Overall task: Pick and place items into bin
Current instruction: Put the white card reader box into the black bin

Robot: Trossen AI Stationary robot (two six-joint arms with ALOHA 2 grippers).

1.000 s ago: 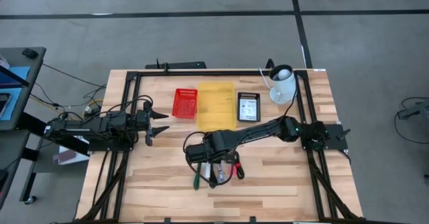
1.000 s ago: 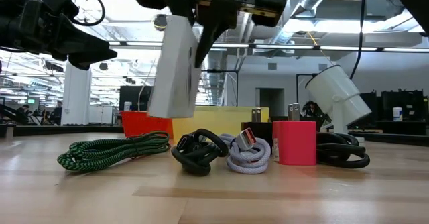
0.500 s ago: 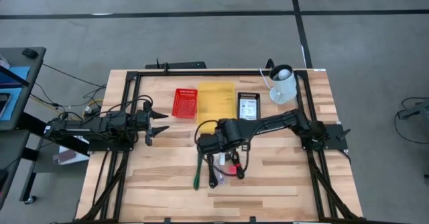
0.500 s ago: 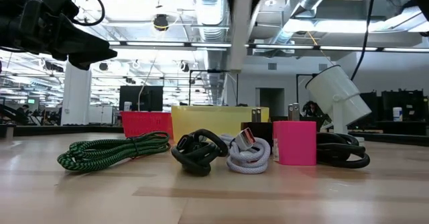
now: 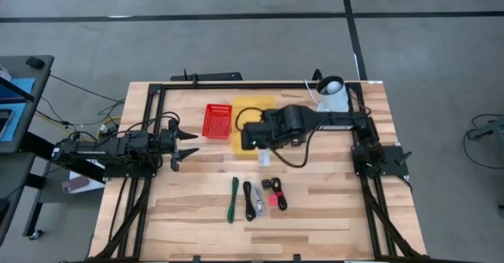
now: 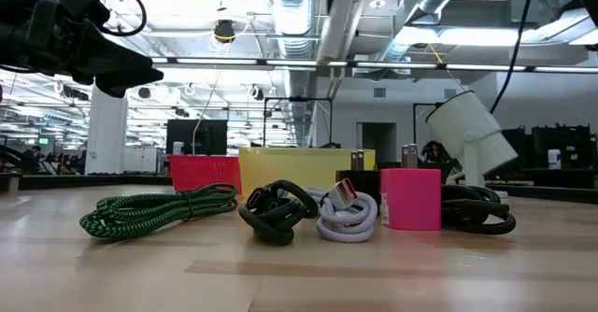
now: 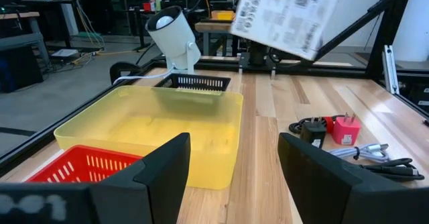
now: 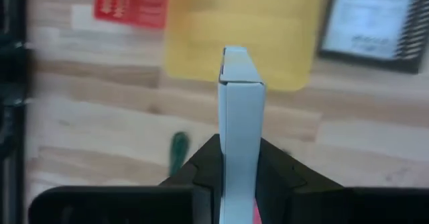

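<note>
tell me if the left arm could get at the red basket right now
Probably yes. The left pincer hangs open and empty just beside the red basket, with only bare table between them. The right pincer, gripping a white box, is over the yellow bin.

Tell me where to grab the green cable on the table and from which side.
Grip the green cable across its middle, coming straight down from above. It lies flat as a long, narrow bundle, probably easiest to pinch across its short width.

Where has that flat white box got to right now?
The white box is off the table, clamped in the right end effector above the near edge of the yellow bin, as the high view shows. The cables lie on the wood nearer the front.
</note>
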